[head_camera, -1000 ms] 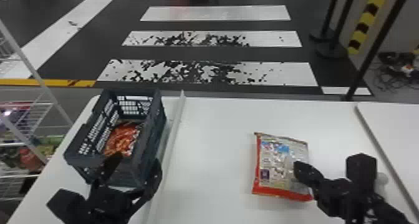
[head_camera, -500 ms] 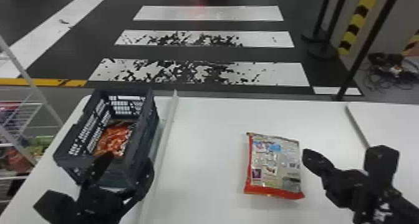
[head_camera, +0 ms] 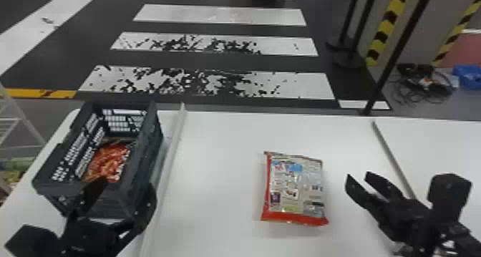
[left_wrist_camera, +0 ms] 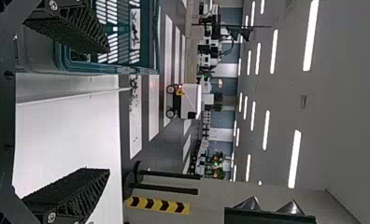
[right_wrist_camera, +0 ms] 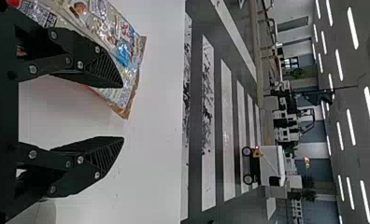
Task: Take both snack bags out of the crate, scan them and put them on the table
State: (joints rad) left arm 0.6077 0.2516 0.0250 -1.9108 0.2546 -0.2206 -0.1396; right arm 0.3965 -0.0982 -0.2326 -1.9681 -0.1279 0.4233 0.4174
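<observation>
Snack bag (head_camera: 295, 188) flat on surface (head_camera: 218, 149), long axis near-to-far, red end toward robot.
Second bag (head_camera: 109, 161) inside crate (head_camera: 145, 159); partly hidden, long axis probably near-to-far too. Right end effector (head_camera: 358, 174) right of first bag, fingers apart, angled forward-left. Left end effector (head_camera: 127, 185) at crate's near end, fingers apart, aimed forward.

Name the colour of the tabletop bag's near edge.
The near edge is red, clearest in head view.
</observation>
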